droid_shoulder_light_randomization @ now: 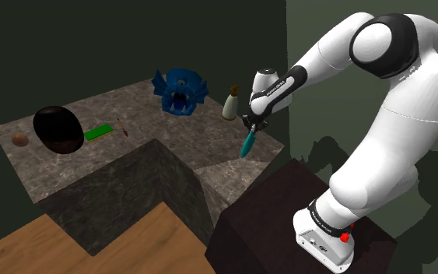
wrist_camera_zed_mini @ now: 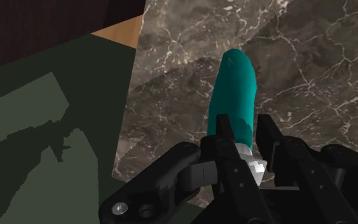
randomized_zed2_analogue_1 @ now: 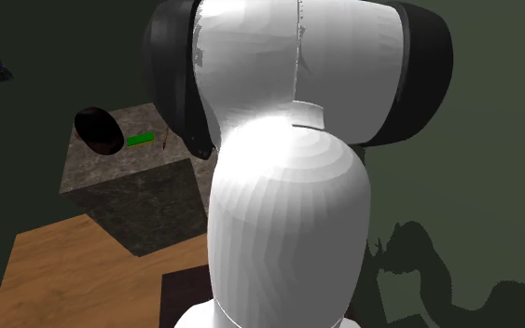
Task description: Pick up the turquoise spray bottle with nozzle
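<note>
The turquoise spray bottle (droid_shoulder_light_randomization: 247, 145) hangs from my black gripper (droid_shoulder_light_randomization: 252, 127), body pointing down, over the near right part of the marble counter (droid_shoulder_light_randomization: 131, 117). In the wrist view the gripper (wrist_camera_zed_mini: 242, 127) is shut on the bottle (wrist_camera_zed_mini: 238, 79). Its two fingers (wrist_camera_zed_mini: 224, 130) clasp the bottle's upper end by the white nozzle part. The turquoise body reaches away over the counter, and a dark shadow lies on the stone beneath it.
On the counter stand a blue toothed monster figure (droid_shoulder_light_randomization: 180, 91), a cream bottle (droid_shoulder_light_randomization: 230, 103), a black rounded object (droid_shoulder_light_randomization: 57, 129), a green flat piece (droid_shoulder_light_randomization: 98, 132), a thin red stick (droid_shoulder_light_randomization: 121, 128) and a brown ball (droid_shoulder_light_randomization: 19, 140). The dark stand (droid_shoulder_light_randomization: 279, 226) is near; the wood floor (droid_shoulder_light_randomization: 77, 249) lies below.
</note>
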`<state>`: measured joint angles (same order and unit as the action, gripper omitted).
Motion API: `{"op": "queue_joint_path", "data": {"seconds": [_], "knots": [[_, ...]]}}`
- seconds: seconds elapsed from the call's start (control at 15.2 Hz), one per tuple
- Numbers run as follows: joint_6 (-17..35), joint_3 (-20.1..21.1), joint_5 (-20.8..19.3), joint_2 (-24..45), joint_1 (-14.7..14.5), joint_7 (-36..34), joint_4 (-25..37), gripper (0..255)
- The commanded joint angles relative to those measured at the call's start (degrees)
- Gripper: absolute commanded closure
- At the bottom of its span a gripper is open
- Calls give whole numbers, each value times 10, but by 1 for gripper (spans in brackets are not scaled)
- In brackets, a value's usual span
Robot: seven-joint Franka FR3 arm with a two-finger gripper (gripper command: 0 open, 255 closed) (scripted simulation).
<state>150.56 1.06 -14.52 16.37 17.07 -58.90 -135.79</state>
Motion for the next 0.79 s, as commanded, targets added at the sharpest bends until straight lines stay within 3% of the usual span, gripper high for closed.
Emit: {"op": "queue_joint_path", "data": {"seconds": [0.0, 0.73], "knots": [[-15, 3, 6, -16, 1, 4, -1, 255], [-80, 11, 28, -80, 4, 26, 1, 255]]}}
